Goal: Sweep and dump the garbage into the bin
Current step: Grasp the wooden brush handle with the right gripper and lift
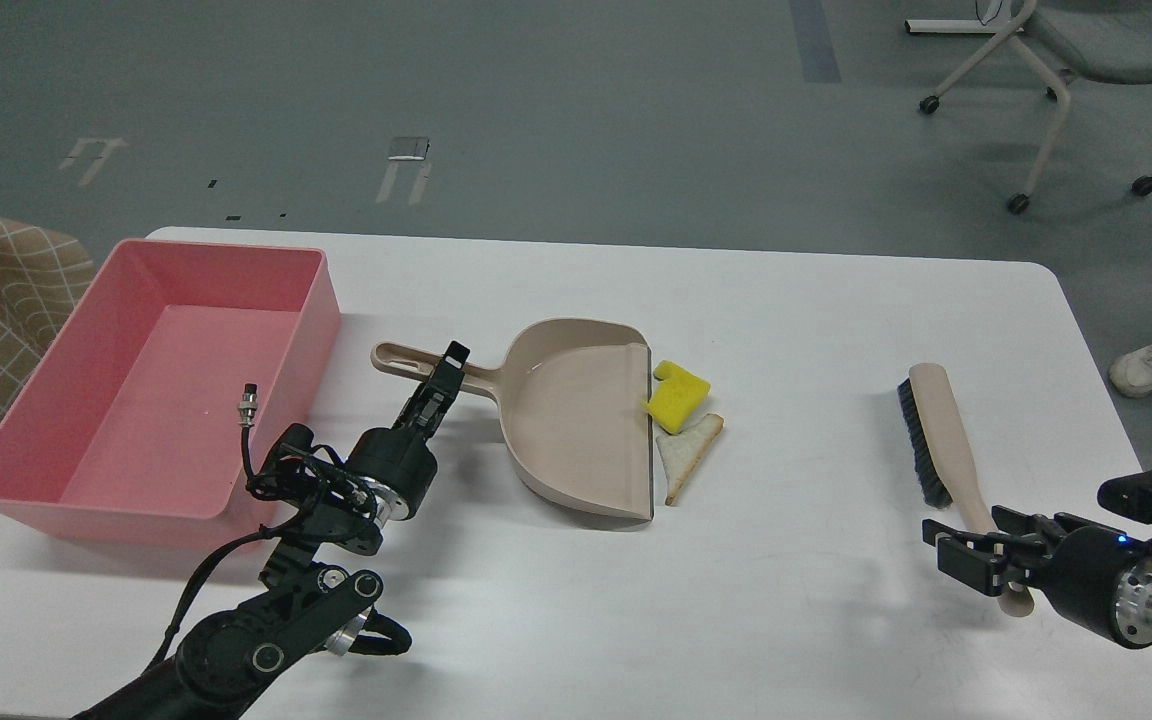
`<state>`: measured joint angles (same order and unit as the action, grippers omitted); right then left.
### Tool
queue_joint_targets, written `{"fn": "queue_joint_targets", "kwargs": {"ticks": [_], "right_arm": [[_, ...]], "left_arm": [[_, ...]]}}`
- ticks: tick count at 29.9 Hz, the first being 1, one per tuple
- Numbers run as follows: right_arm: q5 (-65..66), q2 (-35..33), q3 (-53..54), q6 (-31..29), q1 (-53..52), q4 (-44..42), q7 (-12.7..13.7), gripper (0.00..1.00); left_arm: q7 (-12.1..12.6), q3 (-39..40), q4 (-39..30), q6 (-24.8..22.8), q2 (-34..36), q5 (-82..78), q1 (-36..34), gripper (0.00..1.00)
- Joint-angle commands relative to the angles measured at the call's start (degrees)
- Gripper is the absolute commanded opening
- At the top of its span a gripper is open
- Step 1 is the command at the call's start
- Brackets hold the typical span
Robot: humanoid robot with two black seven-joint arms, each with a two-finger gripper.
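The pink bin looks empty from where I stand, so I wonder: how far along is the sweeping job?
Nothing is dumped yet: the pink bin holds no garbage. The yellow chunk and bread slice lie on the table at the dustpan lip, unswept. In hand: the left gripper is at the dustpan handle, the right gripper around the brush handle. Sweeping, lifting and tipping remain.

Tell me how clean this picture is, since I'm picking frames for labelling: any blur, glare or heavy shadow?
Head view: sharp overall, even overhead light; soft shadows beside the bin and under the left gripper; faint sheen on the dustpan; no motion blur on the brush.
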<state>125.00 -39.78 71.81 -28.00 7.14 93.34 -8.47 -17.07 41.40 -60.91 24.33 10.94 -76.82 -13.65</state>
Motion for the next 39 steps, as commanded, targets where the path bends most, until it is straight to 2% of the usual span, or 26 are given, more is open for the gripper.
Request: {"fn": "queue_joint_targets", "kwargs": {"ticks": [1,4,17,27,30,35,39], "right_arm": [[0.0,0.0,0.0,0.0,0.2,0.0,-0.1,0.7],[0.0,-0.1,-0.1,0.0,0.2,0.0,-0.2,0.56],[0.0,-0.1,0.0,0.0,0.5,0.0,-0.2,0.53],[0.0,-0.2,0.0,0.0,0.6,0.1,-0.4,0.29],[0.0,-0.1,0.0,0.0,0.7,0.1,-0.4,0.26],[0.0,-0.1,0.0,0.0,0.7,0.1,-0.5,0.17],[0.0,0.2,0.0,0.0,0.7,0.1,-0.5,0.15]], "left_arm": [[0.0,0.0,0.0,-0.1,0.0,0.0,0.0,0.22],[0.0,0.0,0.0,0.0,0.0,0.0,0.0,0.22],[0.0,0.0,0.0,0.0,0.0,0.0,0.0,0.22],[0.0,0.0,0.0,0.0,0.0,0.0,0.0,0.22],[0.1,0.0,0.0,0.0,0.0,0.0,0.0,0.22],[0.1,0.0,0.0,0.0,0.0,0.0,0.3,0.22],[0.1,0.0,0.0,0.3,-0.2,0.0,0.4,0.22]]}}
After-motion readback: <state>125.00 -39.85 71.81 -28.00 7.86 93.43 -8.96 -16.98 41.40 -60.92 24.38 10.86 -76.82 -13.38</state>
